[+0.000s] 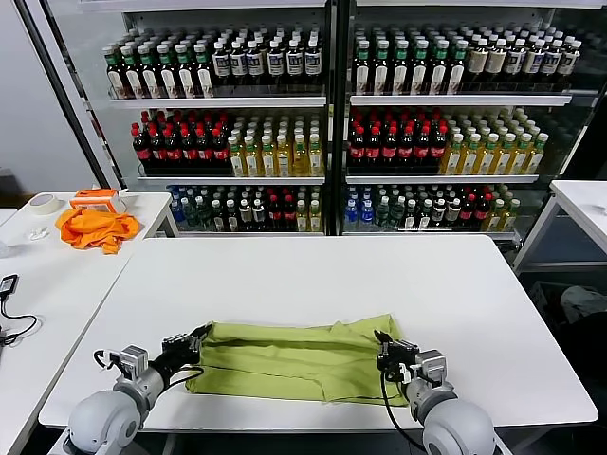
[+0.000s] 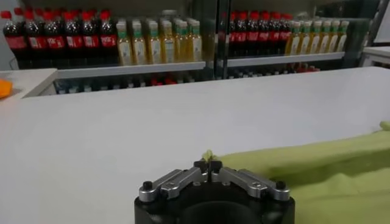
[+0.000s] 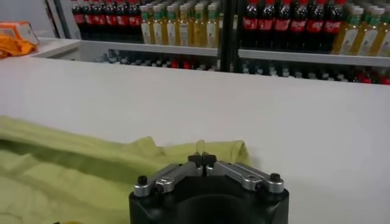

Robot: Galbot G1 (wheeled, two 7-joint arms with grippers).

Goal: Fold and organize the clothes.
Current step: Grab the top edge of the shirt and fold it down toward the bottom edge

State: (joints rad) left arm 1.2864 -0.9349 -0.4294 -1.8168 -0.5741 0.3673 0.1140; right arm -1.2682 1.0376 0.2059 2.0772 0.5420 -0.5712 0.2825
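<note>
2 grippers, left (image 1: 197, 334) and right (image 1: 383, 338), jaws closed pinching lime T-shirt (image 1: 294, 360) corners on table (image 1: 313, 270).

1. The white table (image 1: 313, 270) is bare from its centre toward 12 o'clock, open for a gripper to pass.
2. The lime T-shirt (image 1: 294, 360) covers the near strip at 6 o'clock.
3. Bottle shelves (image 1: 327, 123) wall off the far side beyond 12 o'clock.
4. At 10 o'clock, a side table holds an orange cloth (image 1: 95, 227) and tape roll (image 1: 43, 203).
</note>
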